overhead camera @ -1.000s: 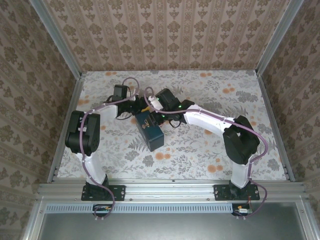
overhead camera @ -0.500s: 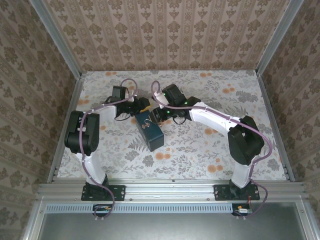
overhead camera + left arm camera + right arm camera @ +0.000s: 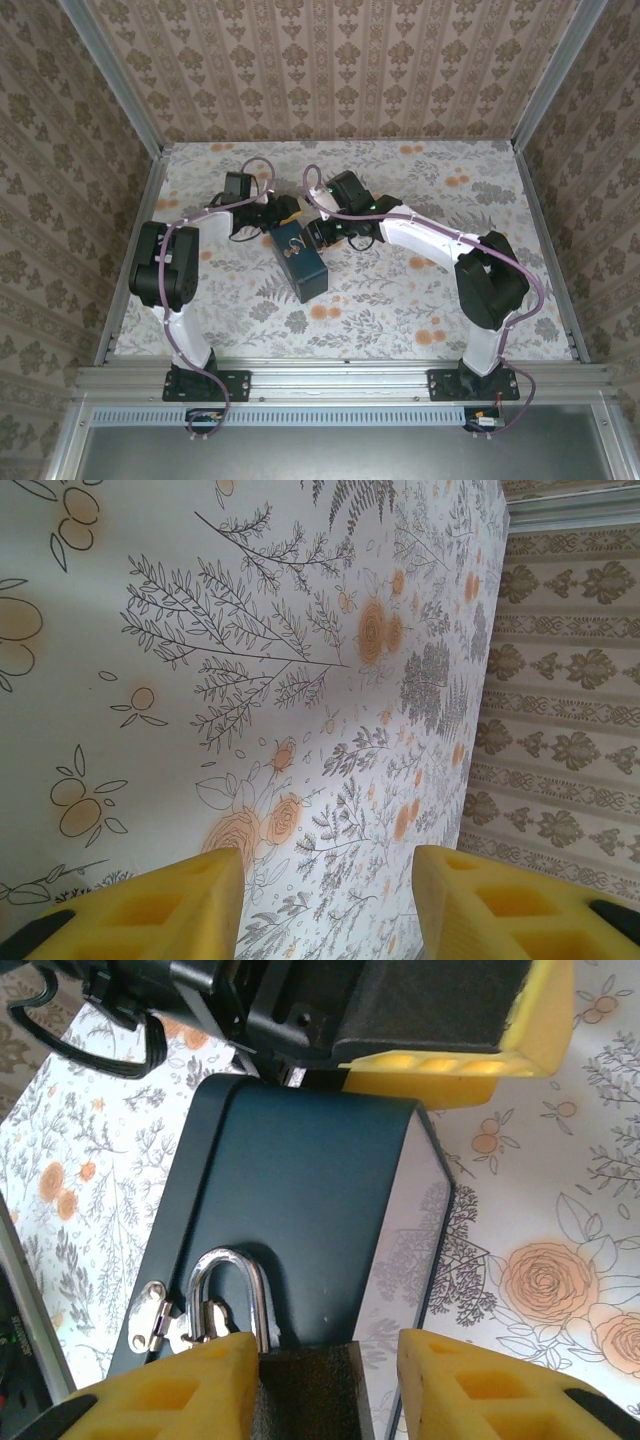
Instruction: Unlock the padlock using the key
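The padlock (image 3: 300, 1395) has a dark-grey body and a silver shackle (image 3: 232, 1285). It lies on the lid of a dark blue box (image 3: 300, 1190), hooked through a small silver hasp (image 3: 150, 1315). My right gripper (image 3: 328, 1350) is open around the padlock's body: the left finger touches it, while the right finger stands off with a gap. From above, the padlock (image 3: 292, 247) is a small spot on the box (image 3: 305, 272), with the right gripper (image 3: 313, 235) beside it. My left gripper (image 3: 287, 211) is open at the box's far end, with nothing between its fingers (image 3: 190, 900). The key is out of view.
The box lies slantwise mid-table on a floral cloth (image 3: 400, 300). The left gripper's yellow finger (image 3: 450, 1060) and black body hang just beyond the box's far edge. Patterned walls and metal rails (image 3: 130, 260) enclose the table; purple cables run along both arms.
The right arm has swung a little, and its gripper has shifted slightly, staying by the padlock. Its jaws have narrowed a little. The left arm has stayed still.
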Controlling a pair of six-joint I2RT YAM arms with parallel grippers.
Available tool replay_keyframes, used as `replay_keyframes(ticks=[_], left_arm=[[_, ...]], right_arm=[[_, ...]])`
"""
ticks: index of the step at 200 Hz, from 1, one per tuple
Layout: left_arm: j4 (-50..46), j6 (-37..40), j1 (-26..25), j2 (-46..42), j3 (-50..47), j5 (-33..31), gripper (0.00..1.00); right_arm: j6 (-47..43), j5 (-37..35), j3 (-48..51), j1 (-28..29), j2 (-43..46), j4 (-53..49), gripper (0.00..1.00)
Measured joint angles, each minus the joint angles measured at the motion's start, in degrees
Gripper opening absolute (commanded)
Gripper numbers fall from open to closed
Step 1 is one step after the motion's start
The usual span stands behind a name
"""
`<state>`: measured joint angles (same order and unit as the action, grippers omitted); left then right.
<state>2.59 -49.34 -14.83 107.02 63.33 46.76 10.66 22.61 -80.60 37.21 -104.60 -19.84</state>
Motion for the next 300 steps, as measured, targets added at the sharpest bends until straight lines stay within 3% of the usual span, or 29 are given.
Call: replay_keyframes(ticks=[36, 78, 111, 158, 198, 255, 300], left_arm=[[0.09, 0.00, 0.20, 0.00, -0.35, -0.02, 0.49], [0.07, -0.20, 0.35, -0.02, -0.70, -0.02, 0.49], [0.20, -0.20, 0.35, -0.02, -0.72, -0.02, 0.49], [0.20, -0.20, 0.35, -0.02, -0.74, -0.02, 0.49], [0.48, -0.20, -0.09, -0.02, -1.01, -0.04, 0.49], [2.62, -2.19, -0.81, 0.02, -2.62, -0.09, 0.49], [4.04, -3.56, -2.05, 0.31, -2.78, -0.02, 0.49]], right_arm=[[0.02, 2.32, 2.12, 0.00, 0.31, 0.28, 0.42], [0.04, 3.80, 3.32, 0.00, 0.70, 1.03, 0.30], [0.04, 3.82, 3.85, 0.00, 1.16, 1.75, 0.34], [0.33, 3.80, 4.61, 0.00, 1.90, 2.78, 0.16], [0.70, 3.34, 5.84, 0.17, 2.58, 4.33, 0.11], [-1.66, 0.07, 6.08, 3.74, 3.13, 4.57, 0.16], [-3.69, -0.76, 6.08, 5.49, 3.32, 4.83, 0.34]])
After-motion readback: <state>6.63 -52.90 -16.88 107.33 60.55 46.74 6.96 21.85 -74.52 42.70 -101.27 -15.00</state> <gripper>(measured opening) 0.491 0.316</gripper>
